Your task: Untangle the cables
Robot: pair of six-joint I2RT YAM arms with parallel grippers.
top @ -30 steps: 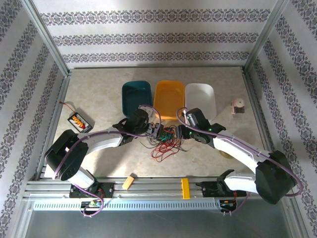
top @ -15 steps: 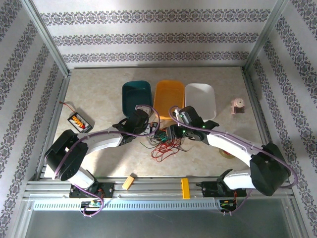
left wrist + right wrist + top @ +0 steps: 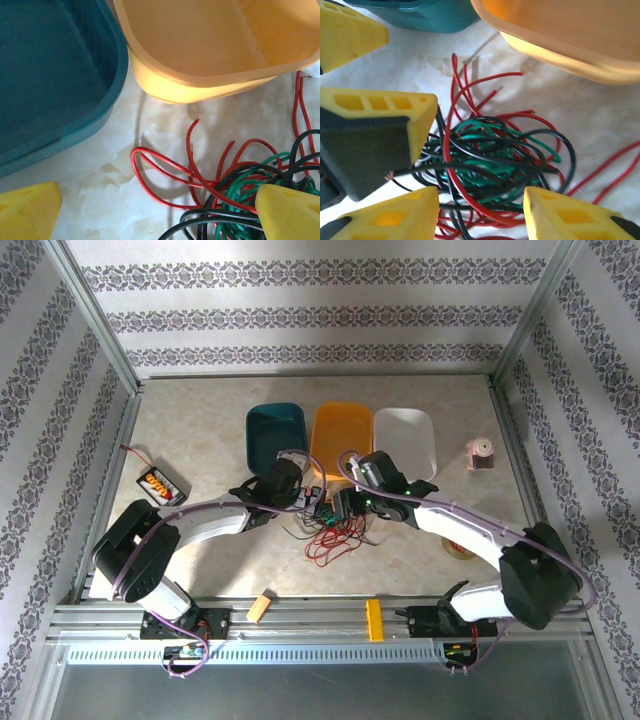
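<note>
Since a second ago, the right arm has swung leftward, toward the middle of the tabletop (image 3: 200,420), while the left arm has hardly shifted. The left gripper (image 3: 160,212) stands fully released, with its fingers spread over the left part of the cables (image 3: 235,185). These lie as one red, green and black tangle in the middle of the tabletop, just beside the near rim of the orange tray (image 3: 200,85) (the teal tray (image 3: 50,65) is to its left). The right gripper (image 3: 480,217) is half spread and grasps nothing; wires run loose between its fingers.

I judge the risk so: both claws crowd one knot, so a closing could catch several wires together and drag the whole bundle, or the fingers could knock each other. Where each wire ends is cut off by the picture edges, and which wire crosses over which is hard to make out.
</note>
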